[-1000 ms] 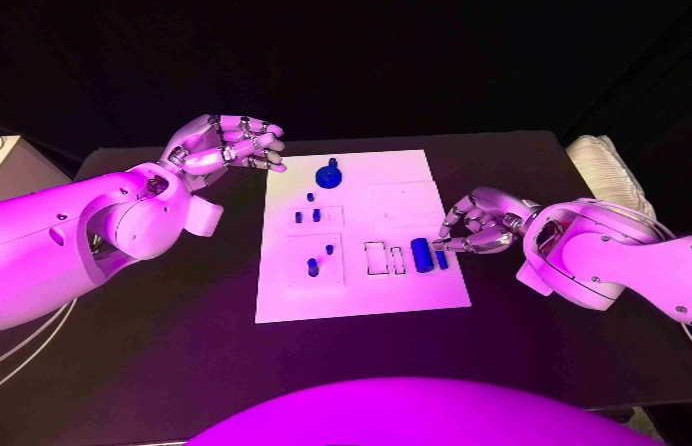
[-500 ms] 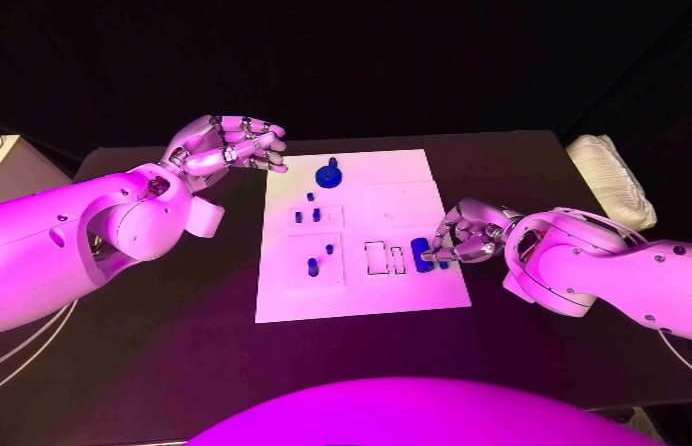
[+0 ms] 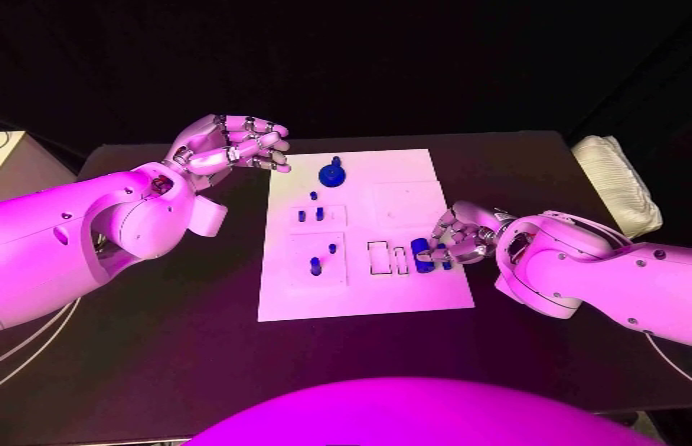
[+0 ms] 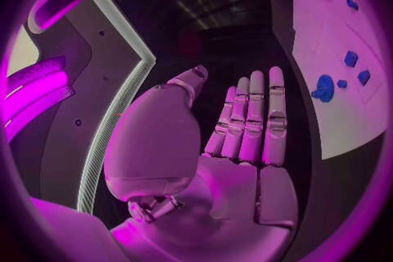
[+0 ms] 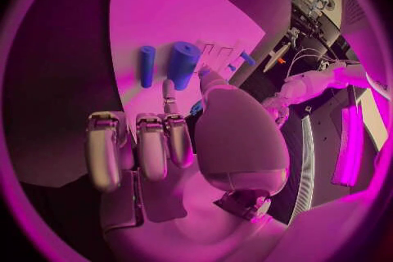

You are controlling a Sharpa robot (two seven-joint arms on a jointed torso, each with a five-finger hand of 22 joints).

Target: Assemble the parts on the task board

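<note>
Lying on table (image 3: 173, 346): task board (image 3: 361, 291), a white plate in the middle of the black top
Left hand (image 3: 228, 146): raised beyond the board's far left corner, fingers loosely apart with nothing in them; in its wrist view the fingers (image 4: 254, 118) stand straight and side by side, palm bare
Right hand (image 3: 462, 238): low at the board's right edge, fingers curled inward, fingertips close above the larger blue part; whether they touch or grip it I cannot tell
Larger blue part (image 3: 421, 255): a thick cylinder lying flat on the board near its right edge, just under the right hand's fingertips; seen also in the right wrist view (image 5: 183, 64)
Thin blue part (image 5: 147, 65): a slim rod lying beside the cylinder, parallel to it and apart
Round blue part (image 3: 332, 175): at the board's far edge, near the left hand but apart from it
Small blue pieces (image 3: 310, 215): on the board's left half, well apart from both hands
</note>
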